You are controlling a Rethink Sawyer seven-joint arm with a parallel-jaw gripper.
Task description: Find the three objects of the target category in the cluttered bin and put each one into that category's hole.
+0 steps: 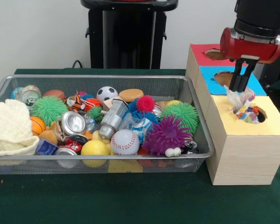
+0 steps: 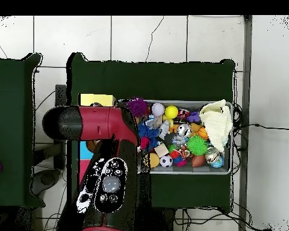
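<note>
Wooden box (image 1: 245,156) nearest; gripper (image 1: 239,88) clamps printed plastic bag above yellow hole (image 1: 259,114); bin (image 1: 98,161) beside.

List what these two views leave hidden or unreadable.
- Overhead: the arm covers the box's holes; only parts of the yellow, blue and red tops show.
- Front: the red-topped hole is partly behind the gripper.
- Front: the plastic bag fills the yellow hole, hiding its inside.
- Front: the bin has buried lower layers.

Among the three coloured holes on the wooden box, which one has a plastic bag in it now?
The yellow-topped hole, nearest the camera in the front view: a printed plastic bag sticks out of it under the gripper. The blue and red ones show none.
</note>
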